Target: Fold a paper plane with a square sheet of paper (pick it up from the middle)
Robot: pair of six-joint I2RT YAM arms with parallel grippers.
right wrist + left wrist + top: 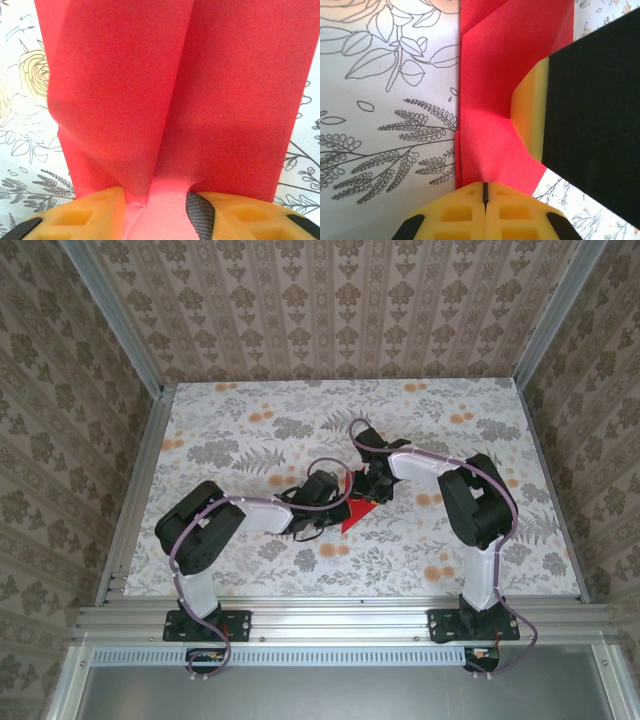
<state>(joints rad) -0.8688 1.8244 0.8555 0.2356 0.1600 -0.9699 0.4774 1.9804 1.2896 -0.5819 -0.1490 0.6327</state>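
The red sheet of paper [356, 515] lies folded at mid-table, pointed in the top view, between the two grippers. My left gripper [333, 506] comes at it from the left. In the left wrist view its yellow fingers [470, 210] are pressed together on the paper's [490, 75] near edge, at the left gripper's tips [484, 192]. My right gripper [373, 488] reaches in from the right. In the right wrist view the right gripper's [155, 210] jaws stand apart, with the creased paper [125, 90] bulging between them along a centre fold. One right finger [530, 115] rests against the paper.
The flower-patterned tabletop [250, 430] has free room on every side of the paper. Patterned walls and metal rails [135, 500] close in the table's edges. Both arm bases sit at the near edge [330, 615].
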